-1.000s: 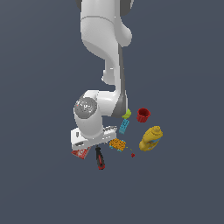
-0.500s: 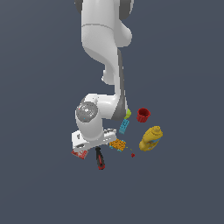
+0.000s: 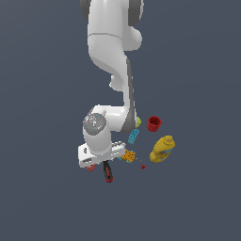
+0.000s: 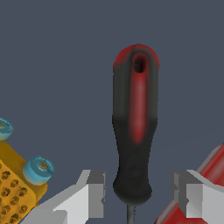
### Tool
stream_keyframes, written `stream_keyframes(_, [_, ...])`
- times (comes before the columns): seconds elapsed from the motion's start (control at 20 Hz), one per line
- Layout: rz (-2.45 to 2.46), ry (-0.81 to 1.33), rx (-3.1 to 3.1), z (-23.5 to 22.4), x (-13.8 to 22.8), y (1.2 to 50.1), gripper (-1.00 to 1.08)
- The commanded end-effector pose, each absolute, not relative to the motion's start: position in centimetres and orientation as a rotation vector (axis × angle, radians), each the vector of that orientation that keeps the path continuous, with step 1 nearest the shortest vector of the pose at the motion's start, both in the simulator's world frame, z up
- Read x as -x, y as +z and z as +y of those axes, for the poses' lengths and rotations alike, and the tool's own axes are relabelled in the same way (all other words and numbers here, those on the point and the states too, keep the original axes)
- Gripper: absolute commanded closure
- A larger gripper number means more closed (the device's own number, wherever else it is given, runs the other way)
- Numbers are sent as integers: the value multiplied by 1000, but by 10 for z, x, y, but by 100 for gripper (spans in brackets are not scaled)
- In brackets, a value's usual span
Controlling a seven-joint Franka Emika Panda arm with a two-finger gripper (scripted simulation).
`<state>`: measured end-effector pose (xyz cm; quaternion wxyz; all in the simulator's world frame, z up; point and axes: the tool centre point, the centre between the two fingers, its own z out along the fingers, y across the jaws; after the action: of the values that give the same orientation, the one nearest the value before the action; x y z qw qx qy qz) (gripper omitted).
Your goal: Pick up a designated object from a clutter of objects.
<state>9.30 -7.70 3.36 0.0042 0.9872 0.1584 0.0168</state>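
Observation:
The screwdriver (image 4: 134, 127) has a red-and-black handle and lies flat on the grey floor. In the wrist view its handle sits between my two fingers, which stand apart on either side without touching it. My gripper (image 4: 138, 194) is open, low over the handle's shaft end; the thin shaft is mostly hidden. In the exterior view the handle (image 3: 108, 171) pokes out below the gripper (image 3: 100, 162). Most of the rest of the clutter lies to the exterior view's right of it.
An orange-and-teal piece (image 3: 128, 155) (image 4: 19, 175) lies close beside the gripper. A flat red box (image 4: 205, 175) is on the other side. A blue block (image 3: 133, 136), green ball (image 3: 137, 122), red cup (image 3: 154, 124) and yellow bottle (image 3: 162, 148) lie further off.
The gripper has come down a little closer to the screwdriver. The objects have not moved.

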Motion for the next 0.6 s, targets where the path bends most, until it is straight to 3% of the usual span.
stream_keyframes(0.0, [491, 0, -3103, -78, -80, 15, 108])
stream_keyframes(0.55, [501, 35, -3098, -74, -89, 27, 108])
